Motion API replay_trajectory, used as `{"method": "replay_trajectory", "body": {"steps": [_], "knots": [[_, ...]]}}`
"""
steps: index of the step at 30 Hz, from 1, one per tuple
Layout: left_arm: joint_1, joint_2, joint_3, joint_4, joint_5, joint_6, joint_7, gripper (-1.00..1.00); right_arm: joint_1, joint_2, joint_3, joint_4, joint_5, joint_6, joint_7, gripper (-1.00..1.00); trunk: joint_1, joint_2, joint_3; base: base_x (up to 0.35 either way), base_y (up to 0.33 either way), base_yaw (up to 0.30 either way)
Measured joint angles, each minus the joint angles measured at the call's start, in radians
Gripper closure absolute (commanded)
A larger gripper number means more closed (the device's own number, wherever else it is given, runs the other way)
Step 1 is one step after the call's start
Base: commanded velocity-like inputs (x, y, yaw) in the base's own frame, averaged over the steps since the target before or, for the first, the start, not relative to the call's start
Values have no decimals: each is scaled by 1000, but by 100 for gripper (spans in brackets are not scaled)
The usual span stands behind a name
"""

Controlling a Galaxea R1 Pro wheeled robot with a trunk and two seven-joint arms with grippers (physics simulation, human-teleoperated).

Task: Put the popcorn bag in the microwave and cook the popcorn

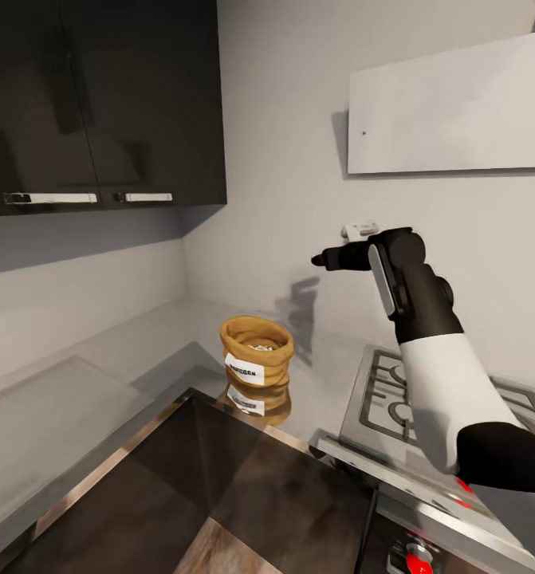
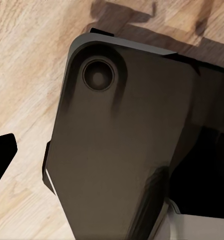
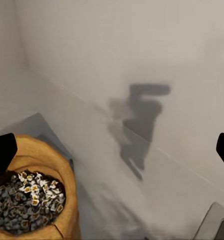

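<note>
One popcorn bag [image 1: 257, 351], upright on the counter [image 1: 171, 335] in the corner beside the gas hob [image 1: 426, 399], rim rolled open so the popcorn [image 3: 26, 200] shows. Right gripper [image 1: 324, 259]: raised above and just past the bag, fingers spread wide, empty, likely staged for descent. Left gripper: state cannot be told.

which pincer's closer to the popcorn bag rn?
Right. The right pincer hangs in the air above the bag, a little toward the hob. The left wrist view looks down at wood floor, no bag in sight.
</note>
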Motion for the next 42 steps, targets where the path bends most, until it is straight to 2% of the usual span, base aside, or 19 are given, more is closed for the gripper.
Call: {"method": "replay_trajectory", "body": {"steps": [13, 21, 22, 42], "knots": [[0, 2, 1, 0, 0, 0, 0, -100, 1, 7, 0, 13, 1, 0, -10, -100, 0, 0, 0, 0, -182, 25], [0, 2, 1, 0, 0, 0, 0, -100, 1, 5, -1, 62, 1, 0, -5, -100, 0, 0, 0, 0, -6, 256], [0, 2, 1, 0, -2, 0, 0, -100, 1, 4, -1, 72, 12, 0, -8, -100, 0, 0, 0, 0, 0, 269], [0, 0, 1, -1, -2, 0, 0, -100, 1, -5, -3, 79, 12, 0, -15, -100, 0, 0, 0, 0, 0, 269]]}}
